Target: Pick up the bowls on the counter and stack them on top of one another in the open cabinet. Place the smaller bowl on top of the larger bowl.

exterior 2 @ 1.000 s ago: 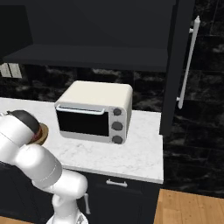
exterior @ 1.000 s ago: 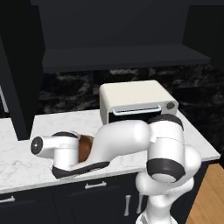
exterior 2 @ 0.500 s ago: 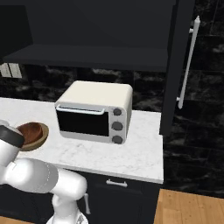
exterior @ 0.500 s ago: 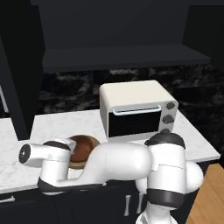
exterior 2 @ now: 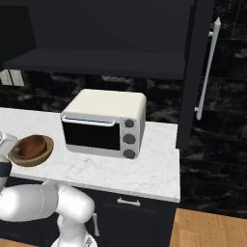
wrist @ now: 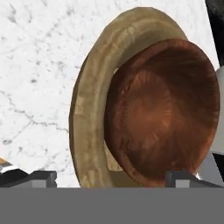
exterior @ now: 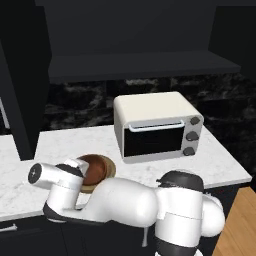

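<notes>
**Partner:** Where do the bowls stand?

**Me:** Both on the counter (exterior: 165,167), left of the toaster oven (exterior: 156,125). The smaller bowl (wrist: 164,109) already sits nested inside the larger bowl (wrist: 94,100), off-centre toward one side of it. The open cabinet (exterior: 135,65) above has nothing of theirs on its shelf yet.

**Partner:** And your claw?

**Me:** My claw (wrist: 109,177) hangs close over the pair, jaws spread wide, gripping nothing.

**Partner:** How will they handle?

**Me:** I judge both stiff and woody, fairly light, smooth enough to slip. The tan one has a thick rim, the safest place to pinch, one finger inside and one outside. The brown one could slide within it if I tilt the pair.

**Partner:** Which way do they point?

**Me:** Mouths up, both upright. They're round, so there is no long axis to speak of; any stretch of rim I can reach serves equally.
</notes>
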{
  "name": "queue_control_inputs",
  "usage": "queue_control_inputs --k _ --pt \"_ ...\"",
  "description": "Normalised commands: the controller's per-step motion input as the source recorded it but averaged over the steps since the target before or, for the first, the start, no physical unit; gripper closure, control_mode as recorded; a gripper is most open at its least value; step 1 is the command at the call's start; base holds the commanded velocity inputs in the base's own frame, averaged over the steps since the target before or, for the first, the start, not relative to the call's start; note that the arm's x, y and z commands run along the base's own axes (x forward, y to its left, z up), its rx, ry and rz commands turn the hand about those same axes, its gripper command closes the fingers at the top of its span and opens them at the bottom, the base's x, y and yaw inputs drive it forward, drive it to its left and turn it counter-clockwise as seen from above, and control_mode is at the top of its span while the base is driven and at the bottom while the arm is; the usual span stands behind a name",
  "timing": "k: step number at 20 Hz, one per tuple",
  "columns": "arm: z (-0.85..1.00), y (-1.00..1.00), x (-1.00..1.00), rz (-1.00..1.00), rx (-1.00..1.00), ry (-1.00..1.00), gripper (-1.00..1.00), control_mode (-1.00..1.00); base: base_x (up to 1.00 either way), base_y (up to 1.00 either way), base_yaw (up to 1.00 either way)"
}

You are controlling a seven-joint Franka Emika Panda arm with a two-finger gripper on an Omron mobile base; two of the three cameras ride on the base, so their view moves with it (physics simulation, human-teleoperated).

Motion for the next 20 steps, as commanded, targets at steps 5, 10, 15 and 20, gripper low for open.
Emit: queue_control_inputs --k 5,10,15,20 --pt "-0.36 0.00 0.23 0.00 0.00 0.13 -1.00 -1.00 0.00 0.00 0.00" --pt "-0.21 0.00 0.13 0.00 0.00 0.06 1.00 -1.00 0.00 0.00 0.00" --pt "0.00 0.00 0.00 0.00 0.00 0.00 1.00 -1.00 0.00 0.00 0.00" --pt "0.04 -0.01 -0.04 0.00 0.00 0.00 1.00 -1.00 0.00 0.00 0.00"
